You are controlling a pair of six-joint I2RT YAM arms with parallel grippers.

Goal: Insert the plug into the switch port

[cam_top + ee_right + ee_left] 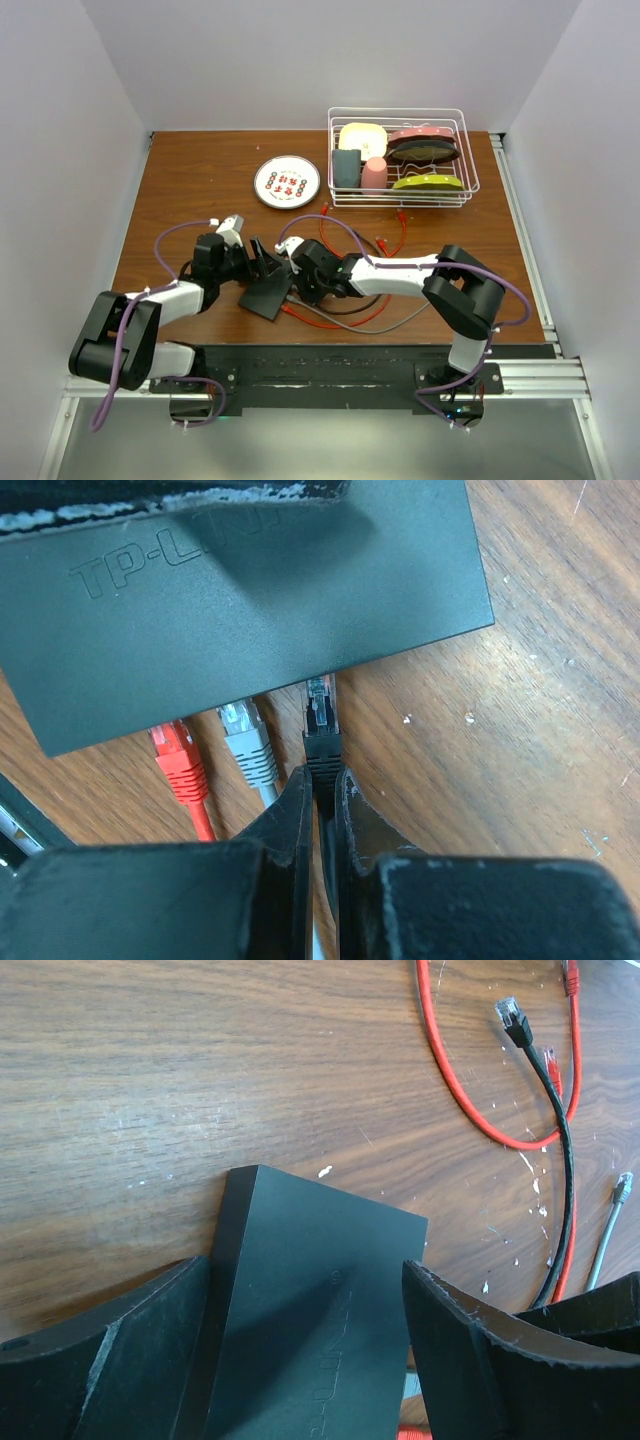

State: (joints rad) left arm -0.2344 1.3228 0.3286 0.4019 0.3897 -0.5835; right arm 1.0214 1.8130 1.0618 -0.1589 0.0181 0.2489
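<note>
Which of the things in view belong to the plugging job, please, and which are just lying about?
Job: switch, black plug, right tool pinching that plug, left tool astride the switch.
Lying about: white plate, wire rack of dishes, loose red cables.

Bright, even light leaves soft glare on the table (480,660), and the near jaws look blurred.

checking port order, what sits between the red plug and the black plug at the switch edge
A grey plug sits between them, as the right wrist view shows.
</note>
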